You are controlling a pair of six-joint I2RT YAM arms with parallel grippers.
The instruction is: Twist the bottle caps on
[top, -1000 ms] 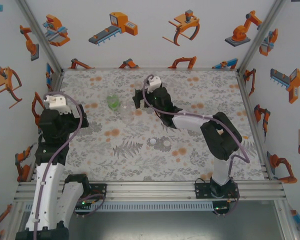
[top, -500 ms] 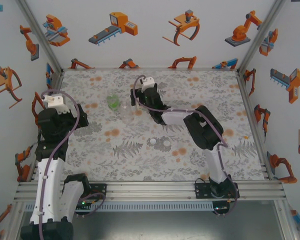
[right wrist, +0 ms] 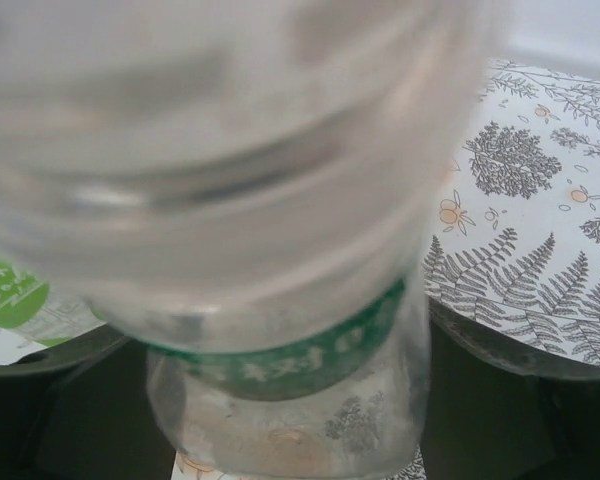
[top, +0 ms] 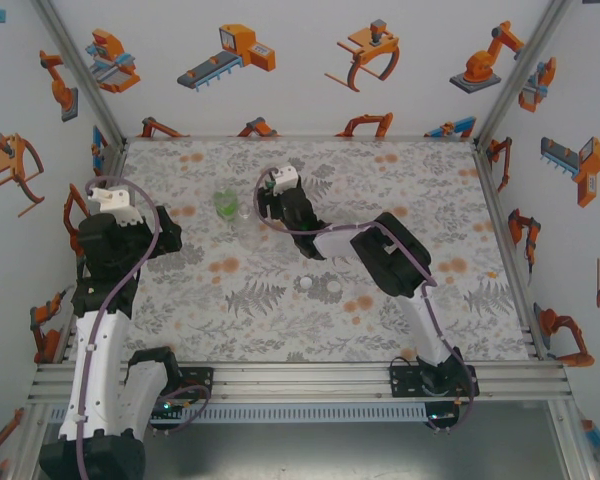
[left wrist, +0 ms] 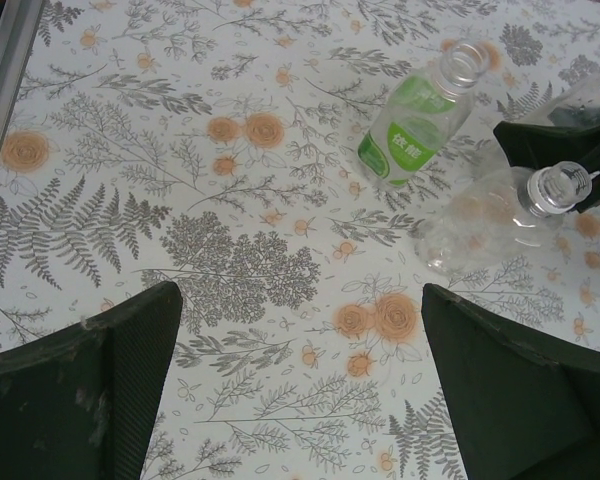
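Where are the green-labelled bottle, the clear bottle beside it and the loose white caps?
Green-labelled bottle (left wrist: 408, 140): left wrist view, on its label.
Clear bottle (left wrist: 480, 215): left wrist view, on its body.
White caps (top: 305, 284): top view, on the left cap.

The tabletop (top: 230, 300) is covered in a pale print of grey ferns, leaves and orange blossoms. White walls (top: 300, 105) along its far, left and right edges carry orange robot-arm drawings (top: 230, 55). A ribbed aluminium rail (top: 300, 378) runs along the near edge.
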